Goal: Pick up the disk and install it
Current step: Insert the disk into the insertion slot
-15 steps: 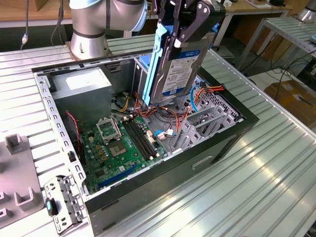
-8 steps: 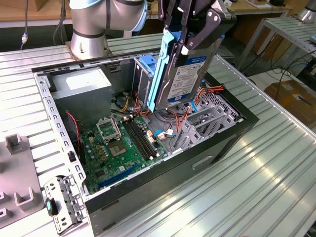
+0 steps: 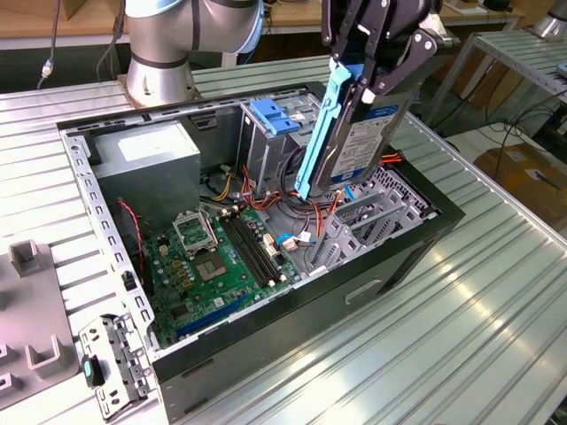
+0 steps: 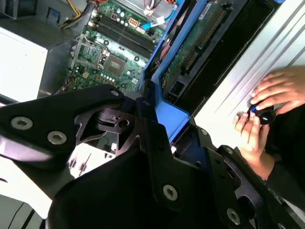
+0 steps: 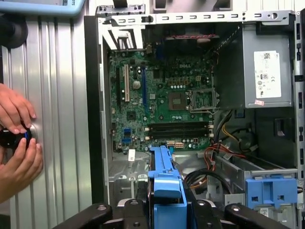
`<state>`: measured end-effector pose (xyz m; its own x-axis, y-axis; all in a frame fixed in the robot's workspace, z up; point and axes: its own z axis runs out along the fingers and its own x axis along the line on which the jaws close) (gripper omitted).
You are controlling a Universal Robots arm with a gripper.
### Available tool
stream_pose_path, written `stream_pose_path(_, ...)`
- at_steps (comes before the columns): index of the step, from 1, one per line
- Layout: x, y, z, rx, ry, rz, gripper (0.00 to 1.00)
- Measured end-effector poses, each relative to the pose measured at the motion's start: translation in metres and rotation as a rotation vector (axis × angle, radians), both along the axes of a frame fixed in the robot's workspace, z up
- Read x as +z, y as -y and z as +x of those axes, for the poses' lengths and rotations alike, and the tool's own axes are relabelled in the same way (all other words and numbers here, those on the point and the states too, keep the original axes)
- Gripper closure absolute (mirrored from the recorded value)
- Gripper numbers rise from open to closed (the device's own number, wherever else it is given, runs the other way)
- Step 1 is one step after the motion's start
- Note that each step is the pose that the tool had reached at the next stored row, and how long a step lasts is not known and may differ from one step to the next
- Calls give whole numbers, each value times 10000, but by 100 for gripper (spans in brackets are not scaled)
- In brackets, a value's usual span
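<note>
So the disk (image 3: 365,146) is held on end over the drive cage (image 3: 359,221) of the open case (image 3: 266,341), gripper (image 3: 379,64) jaws clamped on its top, presumably so its blue rails (image 3: 321,133) are lined up with the bay.

Bright even light — tabletop (image 3: 496,336) glare

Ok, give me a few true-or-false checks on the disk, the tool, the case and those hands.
1. The tool is shut on the disk. True.
2. The disk lies flat. False: it hangs steeply tilted over the open case.
3. The grey power supply sits inside the case. True.
4. A person's hands reach inside the case. False: they are over the table beside it.
</note>
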<state>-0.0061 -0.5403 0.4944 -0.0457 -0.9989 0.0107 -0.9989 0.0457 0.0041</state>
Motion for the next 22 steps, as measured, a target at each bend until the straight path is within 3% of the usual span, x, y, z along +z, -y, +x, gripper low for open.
stream_pose_path(3,-32,87,29,0,1,0,63)
stream_pose_path(5,-59,118,83,0,2,-2,63)
stream_pose_path(12,-186,140,466,1,14,-16,63)
stream_pose_path(16,-244,146,539,3,21,-18,63)
stream_pose_path(22,-310,147,560,28,78,-18,63)
